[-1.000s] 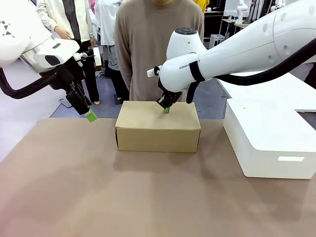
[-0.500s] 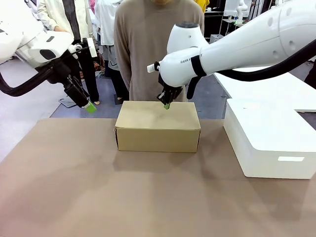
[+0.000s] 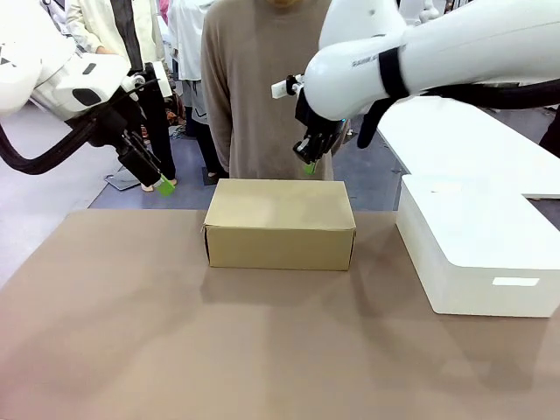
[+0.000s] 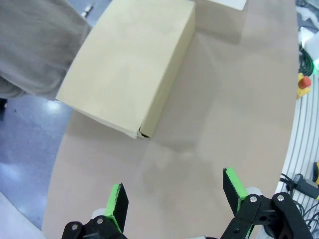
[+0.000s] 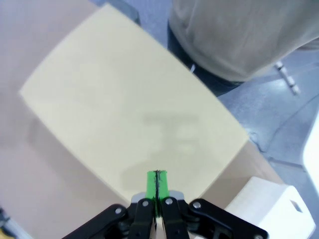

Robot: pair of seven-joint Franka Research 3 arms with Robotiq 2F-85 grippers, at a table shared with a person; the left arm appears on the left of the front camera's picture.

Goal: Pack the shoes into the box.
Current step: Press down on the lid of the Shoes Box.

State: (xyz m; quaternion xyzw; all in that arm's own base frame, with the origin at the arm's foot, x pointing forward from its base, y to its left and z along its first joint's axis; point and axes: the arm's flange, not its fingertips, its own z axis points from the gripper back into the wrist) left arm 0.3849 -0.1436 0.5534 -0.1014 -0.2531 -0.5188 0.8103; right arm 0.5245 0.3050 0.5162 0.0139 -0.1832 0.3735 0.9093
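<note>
Box: the brown box (image 3: 280, 225) sits with its lid shut near the far edge of the table (image 3: 175, 332), about in the middle of that edge.
Left tool: the left tool (image 3: 157, 181) hangs in the air above the table, toward the far left corner. Its green fingers (image 4: 233, 183) stand wide apart and hold nothing.
Right tool: the right tool (image 3: 308, 163) is up in the air above the back of the box, not touching it. Its fingers are pressed together with nothing between them.
White box: a big white box (image 3: 477, 245) sits by the right edge of the table.
Person: a person (image 3: 262, 87) stands just behind the far edge, behind the brown box.
</note>
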